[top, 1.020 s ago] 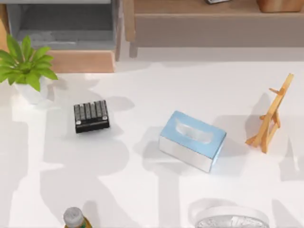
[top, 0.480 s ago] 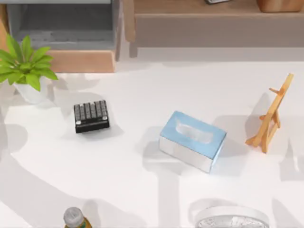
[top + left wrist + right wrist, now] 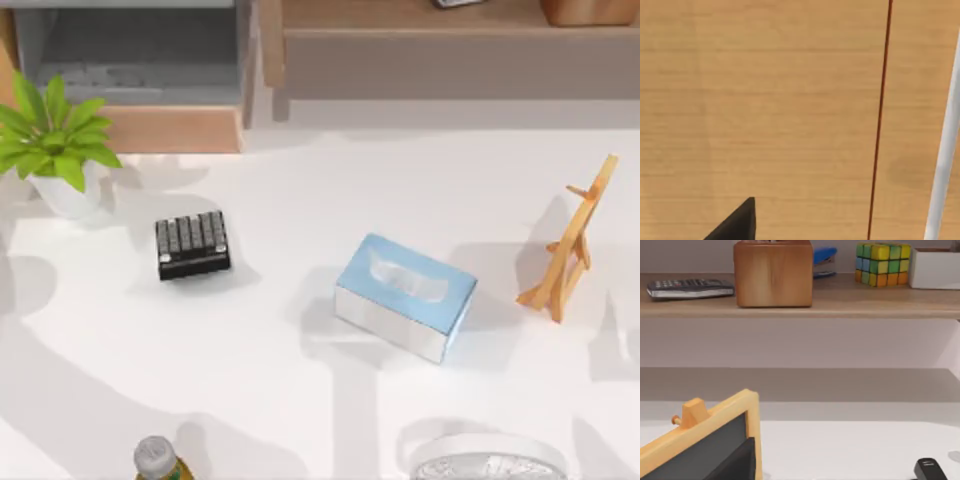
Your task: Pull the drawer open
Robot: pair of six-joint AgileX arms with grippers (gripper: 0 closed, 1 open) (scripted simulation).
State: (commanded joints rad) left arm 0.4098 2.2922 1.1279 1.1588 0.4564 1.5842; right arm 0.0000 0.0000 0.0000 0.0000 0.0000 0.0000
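One drawer sits far left, long axis left-right, its wood front filling the left wrist view; nearer left gripper's finger state cannot be told.

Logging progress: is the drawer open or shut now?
Shut: the drawer's light-wood front is flush, and the grey space seen from above is an open compartment of the cabinet.
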